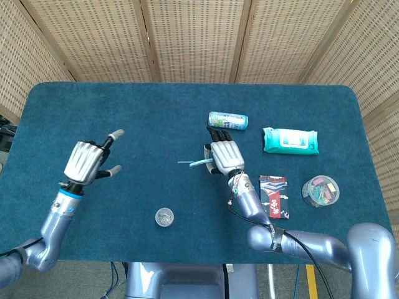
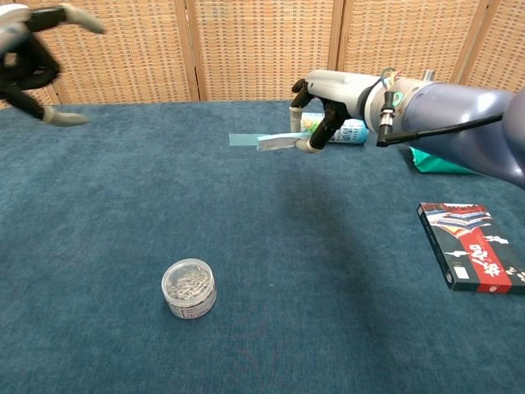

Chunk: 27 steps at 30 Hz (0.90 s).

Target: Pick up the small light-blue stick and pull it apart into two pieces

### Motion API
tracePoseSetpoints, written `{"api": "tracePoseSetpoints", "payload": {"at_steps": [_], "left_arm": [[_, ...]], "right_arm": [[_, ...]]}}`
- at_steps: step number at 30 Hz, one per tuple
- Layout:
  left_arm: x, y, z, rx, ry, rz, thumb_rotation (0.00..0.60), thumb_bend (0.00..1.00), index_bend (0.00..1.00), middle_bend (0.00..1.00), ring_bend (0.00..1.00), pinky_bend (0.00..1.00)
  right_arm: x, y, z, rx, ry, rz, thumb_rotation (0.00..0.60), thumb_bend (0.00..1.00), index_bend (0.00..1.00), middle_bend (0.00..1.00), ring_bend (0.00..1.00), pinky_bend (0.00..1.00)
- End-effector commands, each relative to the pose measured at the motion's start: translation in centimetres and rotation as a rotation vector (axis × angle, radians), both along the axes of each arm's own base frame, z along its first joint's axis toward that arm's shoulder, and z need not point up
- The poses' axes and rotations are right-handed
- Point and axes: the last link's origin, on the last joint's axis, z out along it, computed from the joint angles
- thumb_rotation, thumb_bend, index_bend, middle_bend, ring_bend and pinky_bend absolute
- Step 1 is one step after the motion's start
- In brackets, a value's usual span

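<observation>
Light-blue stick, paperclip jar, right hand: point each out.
light-blue stick (image 2: 256, 141), chest view, on its free end left of the fingers.
paperclip jar (image 2: 189, 287), chest view, on its clear lid.
right hand (image 1: 225, 155), head view, on the back of the hand.

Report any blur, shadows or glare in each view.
Head view: sharp, evenly lit, no glare. Chest view: the left hand is motion-blurred at the frame's corner; the right hand, holding the light-blue stick, casts a soft shadow on the table.

The small light-blue stick, thin, flat and still whole, lies level above the table, one end pinched.
</observation>
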Motion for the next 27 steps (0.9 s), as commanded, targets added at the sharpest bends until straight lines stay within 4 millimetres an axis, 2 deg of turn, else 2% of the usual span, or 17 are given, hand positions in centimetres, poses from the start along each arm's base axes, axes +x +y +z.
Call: {"api": "tracePoseSetpoints", "payload": {"at_steps": [1,6,11,15,27], "left_arm": [[3.0,1.4,-2.5,-0.046,0.041,-0.046,0.600,0.00,0.18,1.00,0.99,0.88],[5.9,1.8,-4.4,-0.141,-0.018,-0.010,0.600,0.00,0.18,1.00,1.00,0.90],[7.0,1.8,-5.1,-0.206,-0.090,0.023,0.600,0.00,0.19,1.00,1.00,0.90],[7.6,1.9,-5.5,-0.253,-0.154,0.044,0.600,0.00,0.25,1.00,1.00,0.90],[9.3,2.8,-7.7,-0.308,-0.196,0.042,0.600,0.18,0.42,1.00,1.00,0.90]], "right_arm": [[0.1,0.3,0.7,-0.008,0.000,-0.018,0.600,0.53,0.61,0.00,0.00,0.00],[0.5,0.8,1.0,0.003,-0.016,-0.039,0.600,0.54,0.61,0.00,0.00,0.00],[0.6,0.9,1.0,0.003,-0.010,-0.046,0.600,0.54,0.61,0.00,0.00,0.00],[0.8,1.0,0.9,0.006,-0.010,-0.047,0.600,0.54,0.61,0.00,0.00,0.00],[1.2,1.5,0.2,0.026,-0.025,-0.075,0.600,0.54,0.61,0.00,0.00,0.00]]}}
